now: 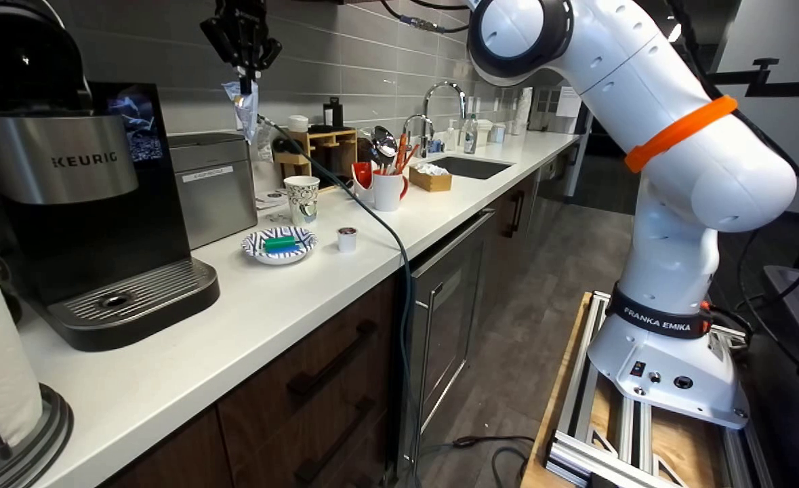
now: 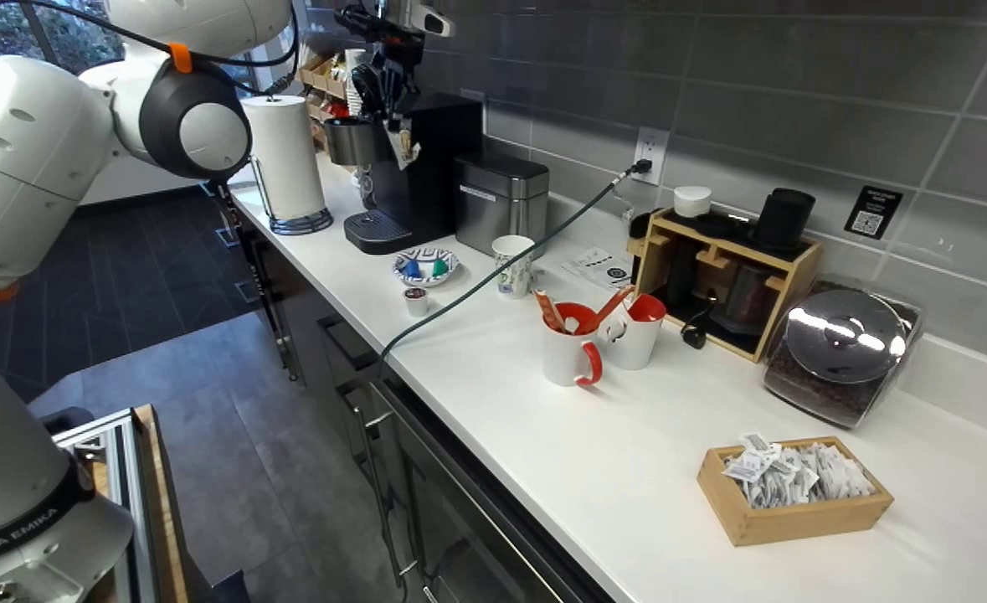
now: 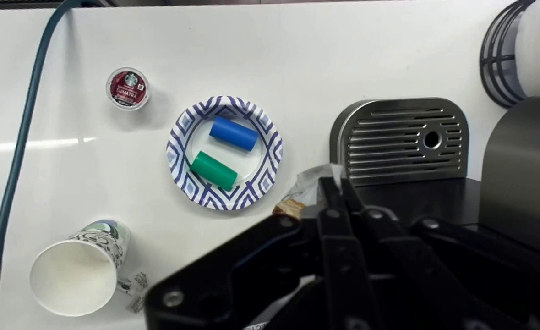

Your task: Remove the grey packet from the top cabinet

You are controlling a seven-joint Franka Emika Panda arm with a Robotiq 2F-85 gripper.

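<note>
The grey packet [image 1: 246,112] is a crinkled silvery wrapper hanging from my gripper [image 1: 245,80] in the air, above the counter near the coffee machine. The packet [image 2: 403,144] and gripper [image 2: 394,120] also show in an exterior view, in front of the coffee machine. In the wrist view the gripper's [image 3: 337,183] fingertips are close together with the packet [image 3: 309,183] pinched between them. Its brownish printed part and some of its silvery part show beside the fingers, and the rest is hidden behind them. Of the top cabinet, only a thin dark edge [image 1: 342,1] shows at the top of an exterior view.
The coffee machine [image 1: 94,159] and a metal bin [image 1: 216,186] stand near the packet. On the counter are a patterned plate [image 3: 270,183] with blue and green cylinders, a coffee pod [image 3: 128,88] and a paper cup [image 3: 75,277]. A dark cable [image 2: 493,270] crosses the counter.
</note>
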